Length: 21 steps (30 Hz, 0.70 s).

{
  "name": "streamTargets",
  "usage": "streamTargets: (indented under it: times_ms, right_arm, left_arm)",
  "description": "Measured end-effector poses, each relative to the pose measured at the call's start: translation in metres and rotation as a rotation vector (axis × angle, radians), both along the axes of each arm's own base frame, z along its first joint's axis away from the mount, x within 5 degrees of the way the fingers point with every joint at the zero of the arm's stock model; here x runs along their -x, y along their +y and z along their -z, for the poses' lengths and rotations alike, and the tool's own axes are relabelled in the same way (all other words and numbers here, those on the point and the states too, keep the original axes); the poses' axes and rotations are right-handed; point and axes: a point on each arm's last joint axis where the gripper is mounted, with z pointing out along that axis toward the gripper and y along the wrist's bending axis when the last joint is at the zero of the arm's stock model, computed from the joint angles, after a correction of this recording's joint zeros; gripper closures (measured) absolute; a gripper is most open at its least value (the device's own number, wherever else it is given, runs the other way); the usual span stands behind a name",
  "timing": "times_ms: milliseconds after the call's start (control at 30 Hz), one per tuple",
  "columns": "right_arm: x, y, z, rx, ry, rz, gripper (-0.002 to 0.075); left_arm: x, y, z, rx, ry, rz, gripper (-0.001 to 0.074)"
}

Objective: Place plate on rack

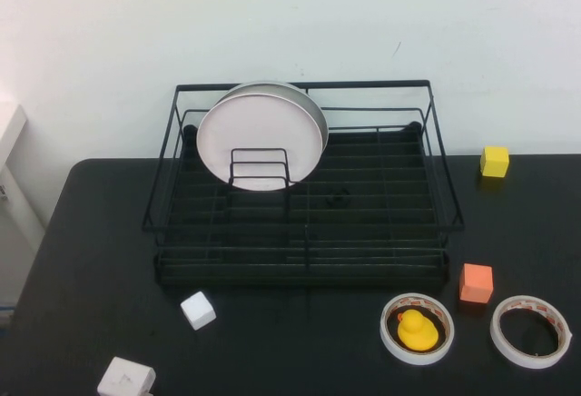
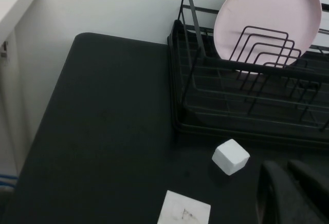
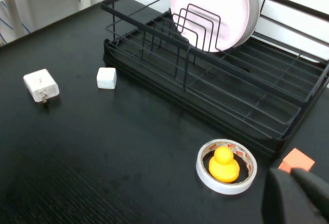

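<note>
The pale pink plate [image 1: 259, 137] stands upright in the wire dividers at the back left of the black wire rack [image 1: 300, 264]. A grey-white plate [image 1: 307, 98] stands right behind it. The pink plate also shows in the left wrist view [image 2: 267, 18] and the right wrist view [image 3: 211, 11]. Neither gripper shows in the high view. My left gripper [image 2: 285, 166] hovers over the table in front of the rack's left corner, fingers together and empty. My right gripper [image 3: 293, 175] hovers near the front right, well short of the orange cube, fingers together and empty.
A white cube [image 1: 198, 310] and a white charger [image 1: 125, 378] lie front left. A yellow duck [image 1: 418, 331] sits inside a tape roll [image 1: 388, 337]. A second tape roll [image 1: 531, 331], an orange cube [image 1: 476, 283] and a yellow cube [image 1: 495, 162] lie right.
</note>
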Motion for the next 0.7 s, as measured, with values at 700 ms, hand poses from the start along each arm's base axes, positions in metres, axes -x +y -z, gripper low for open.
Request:
streamTargets:
  times_ms: [700]
  right_arm:
    - [0.0000,0.0000,0.0000,0.000,0.000,0.000,0.0728]
  left_arm:
    - [-0.0003,0.0030,0.0001,0.003,0.001,-0.060,0.0736]
